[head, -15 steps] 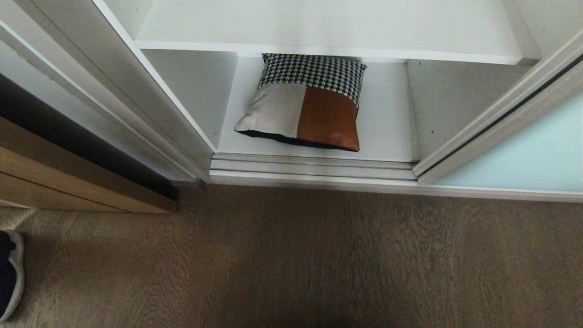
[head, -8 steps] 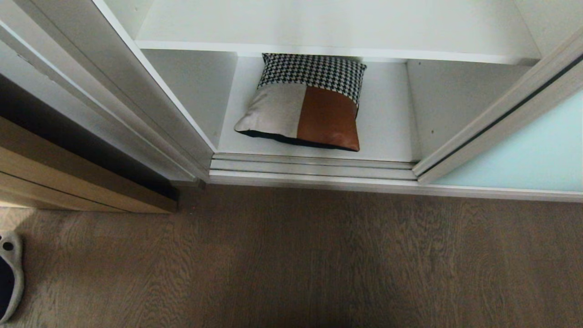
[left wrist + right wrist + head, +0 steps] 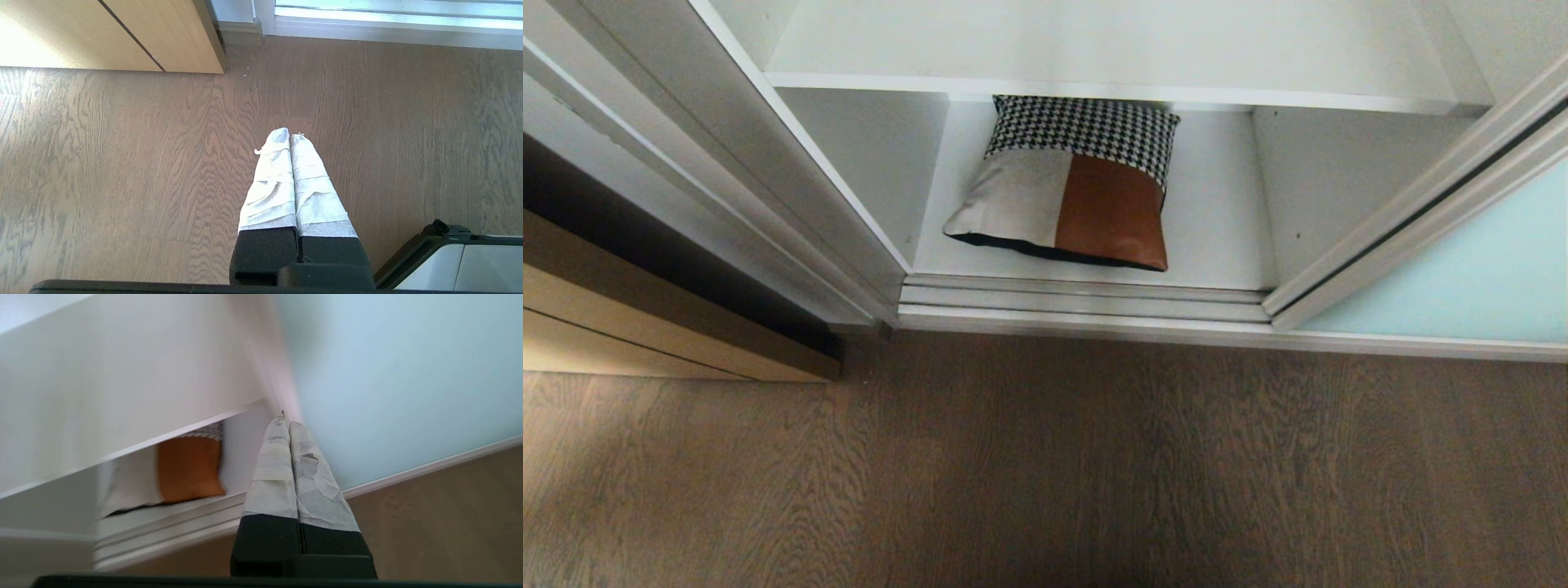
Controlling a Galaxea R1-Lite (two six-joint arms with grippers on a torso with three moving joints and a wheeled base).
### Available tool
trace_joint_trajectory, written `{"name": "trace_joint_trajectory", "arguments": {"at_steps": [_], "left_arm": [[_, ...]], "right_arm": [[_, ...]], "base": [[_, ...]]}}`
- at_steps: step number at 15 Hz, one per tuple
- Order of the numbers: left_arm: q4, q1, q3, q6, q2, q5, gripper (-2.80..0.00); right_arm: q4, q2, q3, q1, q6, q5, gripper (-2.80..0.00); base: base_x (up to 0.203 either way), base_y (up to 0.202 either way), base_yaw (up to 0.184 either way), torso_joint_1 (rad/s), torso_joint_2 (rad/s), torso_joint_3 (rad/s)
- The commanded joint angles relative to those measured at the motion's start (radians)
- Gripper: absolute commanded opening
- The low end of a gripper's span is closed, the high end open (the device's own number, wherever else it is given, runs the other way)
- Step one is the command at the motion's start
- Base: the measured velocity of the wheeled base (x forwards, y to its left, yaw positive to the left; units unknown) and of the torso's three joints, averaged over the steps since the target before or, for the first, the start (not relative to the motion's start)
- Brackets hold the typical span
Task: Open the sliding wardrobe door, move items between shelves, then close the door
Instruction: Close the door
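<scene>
One step seemingly done: sliding door (image 3: 1462,278) pushed aside, cushion (image 3: 1068,184) lying on lower shelf (image 3: 1225,237) (not yet moved). Both grippers, left gripper (image 3: 290,136) and right gripper (image 3: 284,421), jaws closed, empty.

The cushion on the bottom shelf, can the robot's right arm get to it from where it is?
Probably yes. The sliding wardrobe door is pushed aside, so the cushion lies uncovered. The right gripper, shut, points near the door's edge, with nothing between.
</scene>
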Motion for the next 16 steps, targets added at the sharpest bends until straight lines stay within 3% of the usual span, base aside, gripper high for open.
{"name": "trace_joint_trajectory", "arguments": {"at_steps": [1, 5, 13, 16], "left_arm": [[0.000, 0.000, 0.002, 0.000, 0.002, 0.000, -2.80], [-0.001, 0.000, 0.002, 0.000, 0.002, 0.000, -2.80], [0.000, 0.000, 0.002, 0.000, 0.002, 0.000, -2.80], [0.000, 0.000, 0.002, 0.000, 0.002, 0.001, -2.80]], "right_arm": [[-0.032, 0.066, 0.015, -0.048, 0.006, 0.021, -2.80], [-0.076, 0.129, 0.018, -0.073, 0.008, 0.093, -2.80], [-0.082, 0.219, 0.043, -0.073, 0.022, 0.133, -2.80], [-0.145, 0.267, 0.039, -0.073, 0.022, 0.144, -2.80]], "base": [[0.000, 0.000, 0.000, 0.000, 0.00, 0.000], [0.000, 0.000, 0.000, 0.000, 0.00, 0.000], [0.000, 0.000, 0.000, 0.000, 0.00, 0.000], [0.000, 0.000, 0.000, 0.000, 0.00, 0.000]]}}
